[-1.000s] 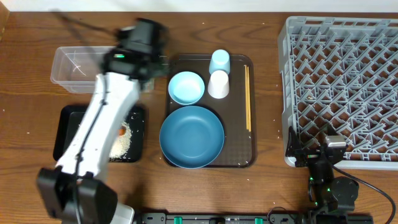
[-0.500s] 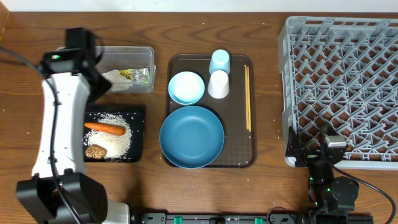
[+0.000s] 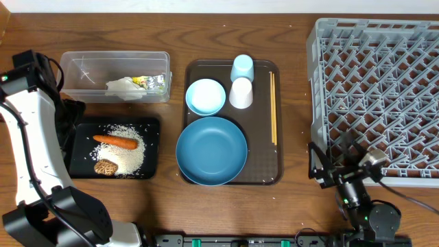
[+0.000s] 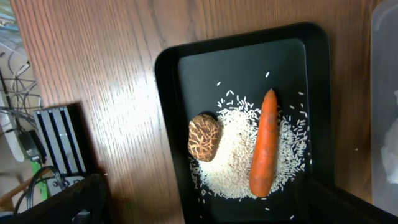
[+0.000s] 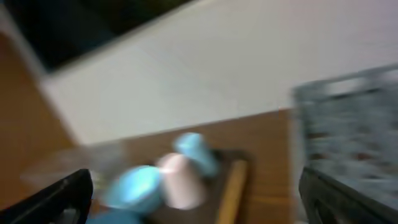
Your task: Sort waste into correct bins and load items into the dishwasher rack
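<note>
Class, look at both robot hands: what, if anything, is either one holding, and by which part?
Nothing is held: the left hand and right hand are both open and empty.

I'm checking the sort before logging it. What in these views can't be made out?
Right wrist view: motion blur smears the cups and bowl; no detail.
Overhead: the rack is cut by the right edge; the right arm hides its lower-left corner.
Overhead: the left arm overlaps the black tray's left edge.
Left wrist view: the tub is cut by the right edge; contents mostly out of frame.
</note>
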Controlling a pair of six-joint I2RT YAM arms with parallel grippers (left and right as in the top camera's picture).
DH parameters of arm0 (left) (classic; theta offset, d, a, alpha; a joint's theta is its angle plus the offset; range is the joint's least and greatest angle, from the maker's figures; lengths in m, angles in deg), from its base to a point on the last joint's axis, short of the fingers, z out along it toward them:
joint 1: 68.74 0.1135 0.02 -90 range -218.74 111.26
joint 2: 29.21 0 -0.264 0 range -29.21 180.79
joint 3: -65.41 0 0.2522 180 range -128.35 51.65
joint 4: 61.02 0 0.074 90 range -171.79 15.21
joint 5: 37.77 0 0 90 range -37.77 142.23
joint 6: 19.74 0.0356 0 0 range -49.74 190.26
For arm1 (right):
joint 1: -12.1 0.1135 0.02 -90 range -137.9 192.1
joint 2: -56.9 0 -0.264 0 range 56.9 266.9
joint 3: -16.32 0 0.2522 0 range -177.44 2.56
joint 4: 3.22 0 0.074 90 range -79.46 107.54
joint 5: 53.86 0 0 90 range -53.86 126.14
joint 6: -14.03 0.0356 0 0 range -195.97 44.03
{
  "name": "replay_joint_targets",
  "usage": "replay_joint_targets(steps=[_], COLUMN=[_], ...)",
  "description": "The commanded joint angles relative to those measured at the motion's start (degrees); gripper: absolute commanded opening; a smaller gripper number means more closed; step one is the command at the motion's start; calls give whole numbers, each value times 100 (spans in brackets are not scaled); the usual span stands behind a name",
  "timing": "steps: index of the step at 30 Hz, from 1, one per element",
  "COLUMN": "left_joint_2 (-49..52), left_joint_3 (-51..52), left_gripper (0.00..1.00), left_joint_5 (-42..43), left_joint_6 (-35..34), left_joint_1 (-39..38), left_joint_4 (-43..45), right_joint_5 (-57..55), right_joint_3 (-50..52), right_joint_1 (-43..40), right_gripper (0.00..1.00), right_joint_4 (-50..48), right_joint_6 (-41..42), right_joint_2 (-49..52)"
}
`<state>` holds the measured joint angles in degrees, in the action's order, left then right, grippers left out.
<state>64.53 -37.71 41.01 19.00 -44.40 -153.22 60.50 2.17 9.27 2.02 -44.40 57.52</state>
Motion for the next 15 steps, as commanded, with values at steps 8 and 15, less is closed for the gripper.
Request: replay_joint_targets(steps=[8,15], left_joint_2=[-20,-20], left_joint_3=[-11,-11], left_gripper=[98,98], left_joint_5=[72,72], left_joint_6=[-114,-114], left_joint_1=[24,24], left_joint_4=[-37,-35], right_joint_5=[1513,1617], right_joint_3=[0,-636], right_joint_1=[-87,-90], right_gripper=[99,99], right_joint_4=[-1541,-1703], right_joint_6=[2369,1993], right_joint_2=[-28,87])
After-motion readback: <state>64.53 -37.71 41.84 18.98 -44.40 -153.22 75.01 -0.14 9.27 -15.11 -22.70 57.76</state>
